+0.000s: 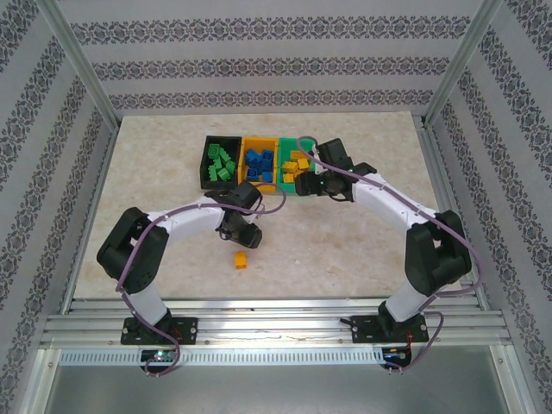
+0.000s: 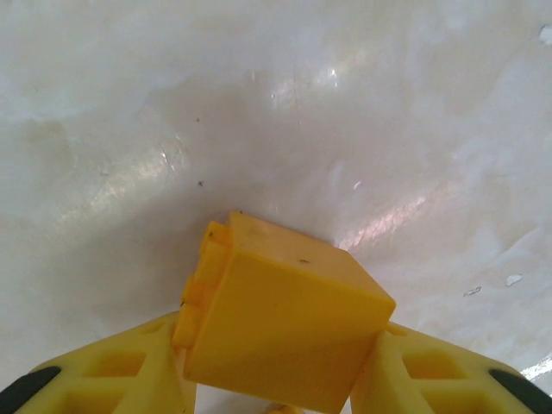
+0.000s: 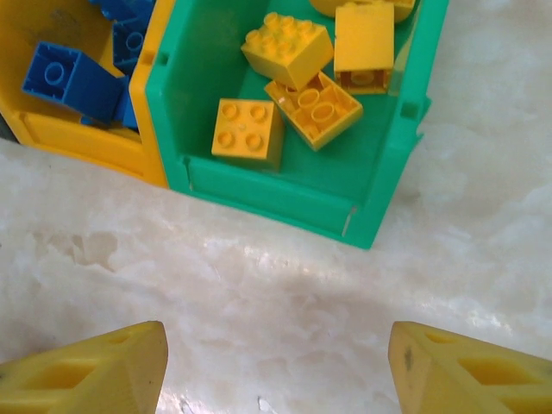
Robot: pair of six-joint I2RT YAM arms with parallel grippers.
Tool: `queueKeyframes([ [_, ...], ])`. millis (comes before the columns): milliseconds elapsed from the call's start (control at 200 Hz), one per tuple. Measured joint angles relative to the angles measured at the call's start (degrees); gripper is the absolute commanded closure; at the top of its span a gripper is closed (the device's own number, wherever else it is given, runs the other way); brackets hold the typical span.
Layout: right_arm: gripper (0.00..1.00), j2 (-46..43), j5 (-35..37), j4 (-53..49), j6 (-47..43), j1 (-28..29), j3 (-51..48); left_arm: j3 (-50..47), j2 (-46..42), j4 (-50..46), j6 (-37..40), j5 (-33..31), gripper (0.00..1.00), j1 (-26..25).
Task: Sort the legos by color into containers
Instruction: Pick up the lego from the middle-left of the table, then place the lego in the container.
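Two orange-yellow bricks are sitting outside the bins, and I am pinching one in my left gripper [image 2: 280, 329] — both fingers are pressing against its sides, with its studs facing the left one. I cannot tell whether it is resting on the table [image 2: 259, 103] or hanging just off it. From above, it is lying out in the open middle, nearer my bases than the row of bins and apart from it. Everything but these two bricks is looking sorted. The black bin [image 1: 205, 164] is holding the green bricks [image 1: 222, 164], the orange-yellow bin [image 1: 259, 188] is holding the blue bricks [image 1: 258, 164], and the green bin [image 3: 276, 185] at the right end is holding the other orange-yellow bricks [image 3: 289, 47]. No bin is matching the colour of its load, but each is keeping to one colour, so I am judging the job as nearly finished. I am seeing one other loose brick on the table. My right gripper [image 3: 278, 336] is hovering just beside the near wall of the green bin, jaws standing wide apart with only bare table between them — it is carrying nothing. What is remaining, as I am reading it, is two deliveries. Each brick is needing a lift, a carry across to the green bin and a release among its fellows. The right arm is standing close to that bin, so I am expecting the approach to need some care.
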Motion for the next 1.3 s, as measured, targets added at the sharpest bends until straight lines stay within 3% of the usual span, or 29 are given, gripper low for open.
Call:
queueKeyframes([
  [235,0.31,-7.96,0.02,0.46,-0.15,0.98,-9.16,5.31,-0.17,-0.85,0.02,-1.42,0.57,0.00],
  [440,0.31,-15.02,0.24,0.59,0.74,0.96,-17.79,20.13,3.58,-1.70,0.33,-2.49,0.52,0.02],
  [769,0.32,-26.12,0.20,0.81,6.51,2.93,-29.16,59.74,29.94,-8.61,3.02,-5.35,0.51,0.28],
  [859,0.32,-27.91,0.17,0.81,7.87,4.50,-30.36,71.43,37.77,-12.11,3.91,-6.67,0.39,0.46],
  [969,0.31,-28.92,0.20,1.16,9.20,5.99,-31.39,83.60,45.86,-15.54,4.72,-8.33,0.30,0.72],
  [1144,0.31,-28.85,0.20,2.40,11.17,8.94,-33.29,82.99,46.16,-17.90,5.01,-8.81,0.27,0.83],
  [1299,0.31,-26.25,0.22,5.20,12.50,13.22,-33.97,62.73,35.15,-10.93,5.16,-8.48,0.24,0.81],
])
